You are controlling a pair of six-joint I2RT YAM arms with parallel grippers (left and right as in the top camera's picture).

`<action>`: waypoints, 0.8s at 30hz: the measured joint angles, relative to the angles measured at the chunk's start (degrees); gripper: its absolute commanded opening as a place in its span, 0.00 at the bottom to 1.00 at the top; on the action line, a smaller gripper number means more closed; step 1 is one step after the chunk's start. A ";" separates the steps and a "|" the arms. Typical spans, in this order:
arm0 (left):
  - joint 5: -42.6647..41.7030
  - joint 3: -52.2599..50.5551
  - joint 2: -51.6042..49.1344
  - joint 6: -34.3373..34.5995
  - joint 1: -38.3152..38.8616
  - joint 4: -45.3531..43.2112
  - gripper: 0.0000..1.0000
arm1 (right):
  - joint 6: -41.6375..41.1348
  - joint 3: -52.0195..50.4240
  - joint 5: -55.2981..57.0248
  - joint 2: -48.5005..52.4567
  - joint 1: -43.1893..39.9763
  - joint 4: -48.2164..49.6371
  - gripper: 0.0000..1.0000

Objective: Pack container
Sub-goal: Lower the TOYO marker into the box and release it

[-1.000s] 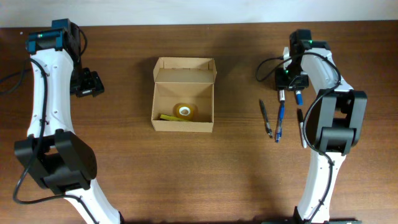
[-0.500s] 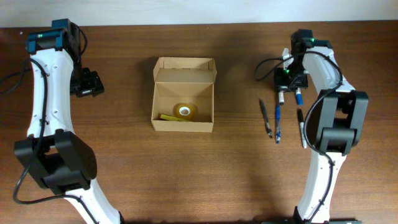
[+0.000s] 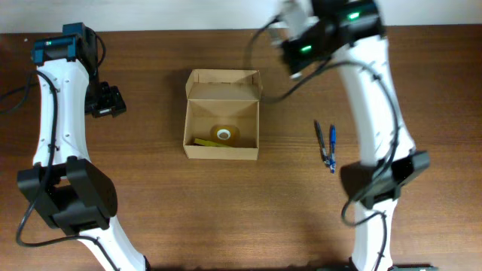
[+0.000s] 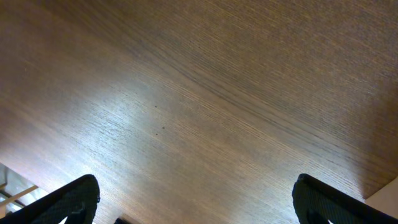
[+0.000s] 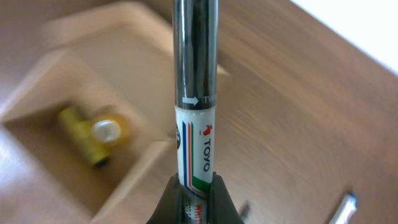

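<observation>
The container [image 3: 222, 124] is a small tan cardboard box, open, its flap lid standing at the far side. It holds a tape roll [image 3: 224, 134] and a yellow marker [image 3: 203, 142]. My right gripper [image 3: 297, 34] is blurred above the table, to the right of and beyond the box. In the right wrist view it [image 5: 194, 186] is shut on a black-and-white marker [image 5: 196, 74], with the container [image 5: 140, 171] and tape roll [image 5: 107, 129] below to the left. My left gripper [image 3: 105, 102] is far left of the box, open and empty over bare wood [image 4: 199, 199].
A black pen [image 3: 321, 141] and a blue pen [image 3: 332, 147] lie side by side on the table right of the box. A pen tip [image 5: 345, 205] shows at the lower right of the right wrist view. The table's far edge runs close behind the box.
My right arm has swung up and left from the pens toward the box, carrying the marker. The left arm has not moved.
</observation>
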State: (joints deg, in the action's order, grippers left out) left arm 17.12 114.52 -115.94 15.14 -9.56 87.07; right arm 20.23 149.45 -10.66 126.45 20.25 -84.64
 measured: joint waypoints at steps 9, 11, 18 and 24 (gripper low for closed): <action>0.00 0.00 0.00 0.02 0.00 -0.02 1.00 | 20.70 -5.86 2.60 2.47 14.67 0.98 0.04; 0.00 0.00 0.00 0.00 0.00 0.00 1.00 | 23.69 -8.87 2.71 3.61 15.47 3.02 0.04; 0.00 0.00 0.00 0.02 0.00 -0.02 1.00 | 27.76 -22.34 3.32 5.07 15.58 12.17 0.04; 0.00 0.00 0.00 0.02 0.00 -0.02 1.00 | 27.52 -33.00 3.32 5.07 15.58 20.50 0.04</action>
State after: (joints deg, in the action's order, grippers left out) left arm 17.12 114.52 -115.94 15.16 -9.56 87.05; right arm 47.75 116.44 -7.33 131.52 35.83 -64.14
